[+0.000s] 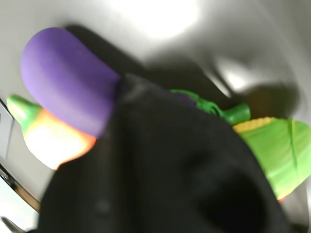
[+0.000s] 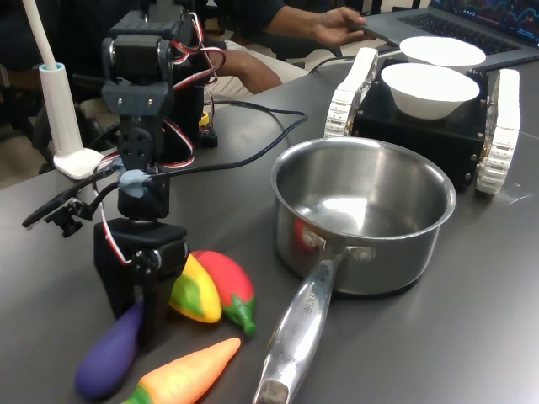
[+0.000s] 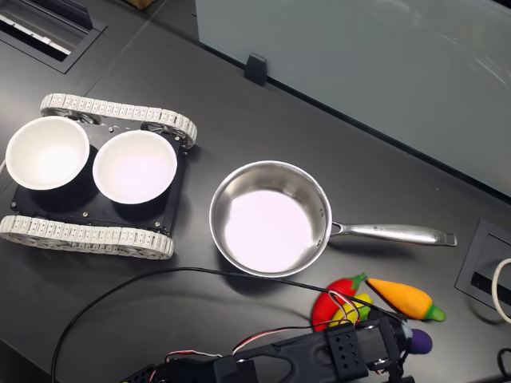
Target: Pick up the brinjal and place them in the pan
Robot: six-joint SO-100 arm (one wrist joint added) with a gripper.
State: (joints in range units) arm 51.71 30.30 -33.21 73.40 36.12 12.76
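Purple brinjal [image 2: 109,352] lying on the dark table [image 2: 472,320], black gripper [image 2: 139,324] lowered right onto its stem end, whether the jaws clasp it cannot be told, orange carrot [image 2: 189,374] just beside, steel pan [image 2: 362,215] standing apart, nothing in it

The arm stands folded over itself in the first exterior view, its upper segments stacked upright and the wrist pointing down at the table at a tilt. The gripper [image 2: 139,324] is lowered to the tabletop with its black fingers [image 2: 154,311] tilted. In the wrist view a black finger [image 1: 160,170] fills the foreground; whether the jaws are closed cannot be determined.
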